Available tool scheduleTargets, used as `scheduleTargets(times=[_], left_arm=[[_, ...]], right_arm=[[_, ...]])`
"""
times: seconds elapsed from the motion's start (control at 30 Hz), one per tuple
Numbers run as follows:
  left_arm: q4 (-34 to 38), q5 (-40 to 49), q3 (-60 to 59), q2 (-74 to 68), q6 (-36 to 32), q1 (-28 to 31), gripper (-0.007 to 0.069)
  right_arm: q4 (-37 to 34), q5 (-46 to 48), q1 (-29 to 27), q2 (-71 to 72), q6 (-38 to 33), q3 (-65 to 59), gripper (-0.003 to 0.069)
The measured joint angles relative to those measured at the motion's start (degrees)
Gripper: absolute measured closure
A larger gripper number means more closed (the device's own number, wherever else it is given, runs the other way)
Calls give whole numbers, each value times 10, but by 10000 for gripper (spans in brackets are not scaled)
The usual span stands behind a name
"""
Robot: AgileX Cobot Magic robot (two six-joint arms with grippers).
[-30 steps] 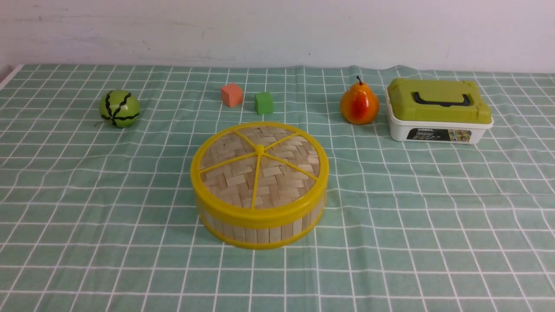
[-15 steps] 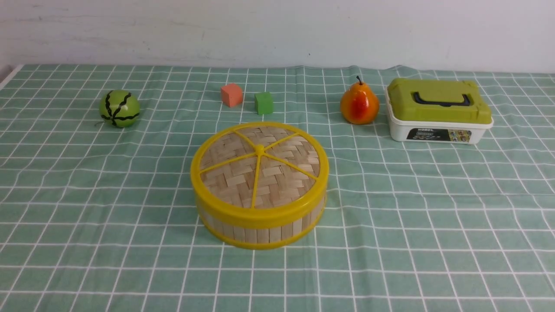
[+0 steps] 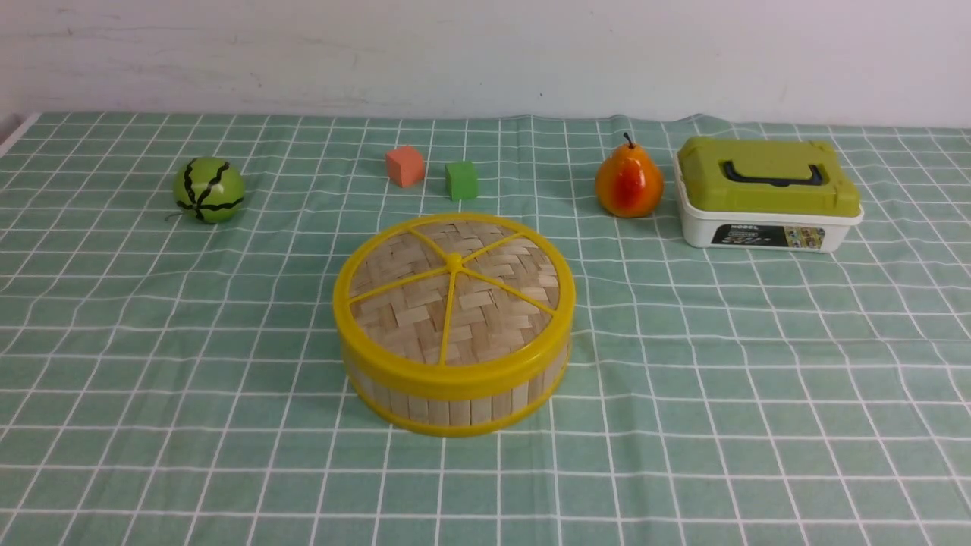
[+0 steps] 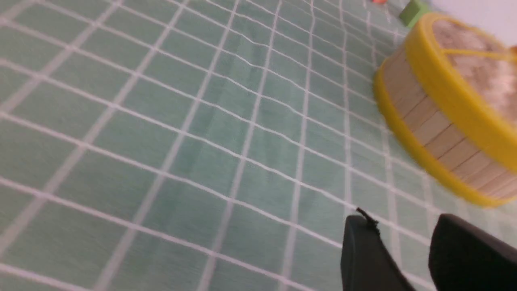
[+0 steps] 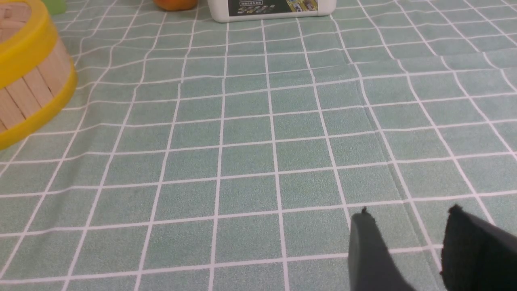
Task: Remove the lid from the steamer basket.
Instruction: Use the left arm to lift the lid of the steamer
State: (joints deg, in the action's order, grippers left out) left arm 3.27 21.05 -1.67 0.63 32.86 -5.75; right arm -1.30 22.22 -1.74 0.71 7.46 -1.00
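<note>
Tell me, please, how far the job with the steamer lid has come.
Done: nothing yet; the lid still sits flush on the steamer basket. In hand: the left tool and the right tool are both open and empty over the tablecloth, apart from the basket. Left: grip the lid, lift it off, set it aside.

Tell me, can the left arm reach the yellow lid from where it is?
Probably yes. The left claw is open and empty, and only bare tablecloth lies between it and the steamer basket. Nothing sits on the lid, so its top looks free to grab.
</note>
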Motion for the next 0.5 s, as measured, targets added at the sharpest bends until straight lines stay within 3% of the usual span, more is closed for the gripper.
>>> scheduleTargets(times=[0.07,0.2,0.3,0.5], left_arm=[[121,-27,0,0,79,0,386],[283,-67,0,0,172,0,386],[353,-94,0,0,198,0,386],[382,-117,0,0,206,0,386]], right_arm=[[0,0,0,0,0,0,418],[0,0,0,0,0,0,418],[0,0,0,0,0,0,418],[0,0,0,0,0,0,418]])
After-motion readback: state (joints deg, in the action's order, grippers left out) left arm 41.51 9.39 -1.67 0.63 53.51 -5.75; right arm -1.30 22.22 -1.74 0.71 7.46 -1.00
